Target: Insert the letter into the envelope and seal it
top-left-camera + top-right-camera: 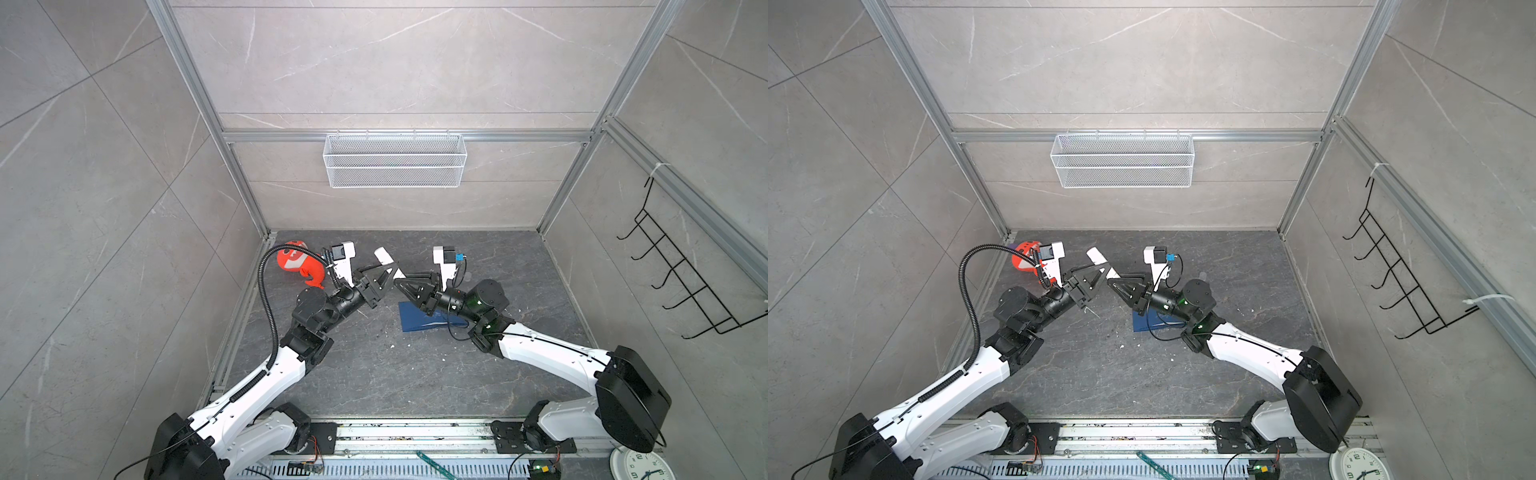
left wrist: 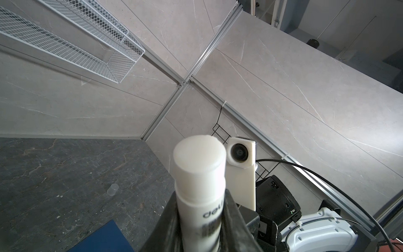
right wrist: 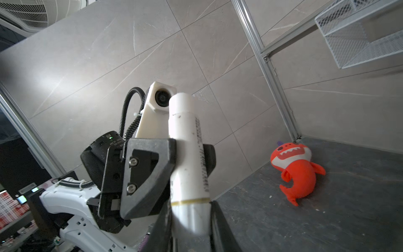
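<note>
A white glue stick point(image 1: 384, 257) point(image 1: 1096, 255) is held in the air between both arms, above the back of the table. My left gripper point(image 1: 390, 269) point(image 2: 201, 218) is shut on the glue stick's point(image 2: 199, 165) body, its uncapped end pointing away from the wrist. My right gripper point(image 1: 400, 279) point(image 3: 190, 222) is shut on the other end of the glue stick point(image 3: 185, 141), below a gold band. The navy envelope point(image 1: 415, 322) point(image 1: 1142, 324) point(image 2: 102, 239) lies flat on the table, partly under the right arm. The letter is not in view.
A red plush shark point(image 1: 297, 264) point(image 3: 294, 170) lies at the back left corner. A small clear cap point(image 2: 113, 189) rests on the table. A white wire basket point(image 1: 395, 160) hangs on the back wall, a black hook rack point(image 1: 681, 270) on the right wall.
</note>
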`<control>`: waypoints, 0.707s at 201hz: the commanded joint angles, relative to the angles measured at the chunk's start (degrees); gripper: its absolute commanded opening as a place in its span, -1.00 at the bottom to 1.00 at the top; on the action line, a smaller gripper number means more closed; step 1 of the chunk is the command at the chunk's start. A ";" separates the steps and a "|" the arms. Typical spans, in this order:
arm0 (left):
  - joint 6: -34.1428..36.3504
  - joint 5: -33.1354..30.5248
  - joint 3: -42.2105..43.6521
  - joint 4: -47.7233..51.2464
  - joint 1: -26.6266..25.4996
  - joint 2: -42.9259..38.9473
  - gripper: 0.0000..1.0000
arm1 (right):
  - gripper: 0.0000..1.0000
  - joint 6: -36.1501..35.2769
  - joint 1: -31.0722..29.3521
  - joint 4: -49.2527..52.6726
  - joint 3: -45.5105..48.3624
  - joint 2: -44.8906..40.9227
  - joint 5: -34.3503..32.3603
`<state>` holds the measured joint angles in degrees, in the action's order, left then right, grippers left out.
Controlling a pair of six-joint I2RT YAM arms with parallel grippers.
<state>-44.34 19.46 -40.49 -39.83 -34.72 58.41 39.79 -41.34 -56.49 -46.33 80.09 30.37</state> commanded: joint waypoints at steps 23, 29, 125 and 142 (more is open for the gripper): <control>2.29 0.89 -0.24 -0.86 0.27 -1.13 -1.00 | -0.81 -0.04 2.41 -2.63 -2.04 -2.14 -3.43; 1.89 0.42 -0.32 -0.38 0.28 -1.05 -1.00 | -0.71 -3.21 2.20 0.53 -2.23 -3.18 -4.11; -0.10 -2.84 -0.83 2.47 0.28 -1.81 -1.00 | 0.42 -67.96 -19.61 8.82 4.00 -9.56 -47.57; -0.13 -2.79 -0.85 2.56 0.28 -2.02 -1.00 | 0.40 -72.81 -21.69 4.89 3.94 -7.39 -52.75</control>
<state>-44.58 17.10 -40.49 -35.03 -34.68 58.19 -18.44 -60.64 -44.82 -43.40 69.91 -9.08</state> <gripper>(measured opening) 0.264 0.708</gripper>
